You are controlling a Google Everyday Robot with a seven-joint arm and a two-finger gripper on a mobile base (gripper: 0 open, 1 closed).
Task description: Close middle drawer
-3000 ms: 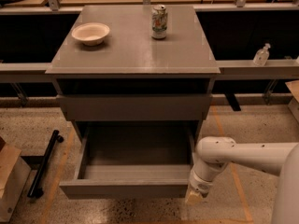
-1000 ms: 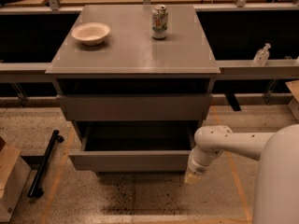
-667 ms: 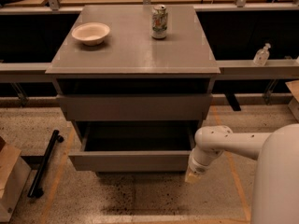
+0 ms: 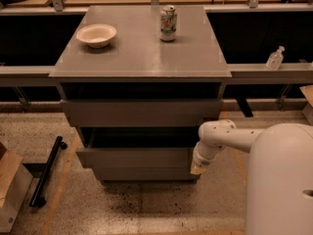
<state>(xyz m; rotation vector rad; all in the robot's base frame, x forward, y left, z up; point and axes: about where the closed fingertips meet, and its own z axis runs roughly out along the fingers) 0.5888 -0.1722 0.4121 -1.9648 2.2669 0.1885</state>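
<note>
The middle drawer (image 4: pixel 134 156) is a wide grey drawer with a flat, handle-less front. It sticks out only a little from the grey cabinet (image 4: pixel 142 58), with a dark gap above it. It sits below the taller top drawer front (image 4: pixel 142 112) and above the lowest drawer (image 4: pixel 144 173). My gripper (image 4: pixel 198 166), at the end of the white arm (image 4: pixel 220 133), points down at the right end of the middle drawer's front, right against it.
A white bowl (image 4: pixel 96 35) and a drink can (image 4: pixel 168 22) stand on the cabinet top. A clear bottle (image 4: pixel 275 58) sits on the right ledge. A black bar (image 4: pixel 46 172) and a cardboard box (image 4: pixel 10 190) lie on the floor at the left. My white body (image 4: pixel 281 180) fills the lower right.
The middle drawer has slid from wide open to nearly shut. My arm and gripper have moved toward the cabinet with its front.
</note>
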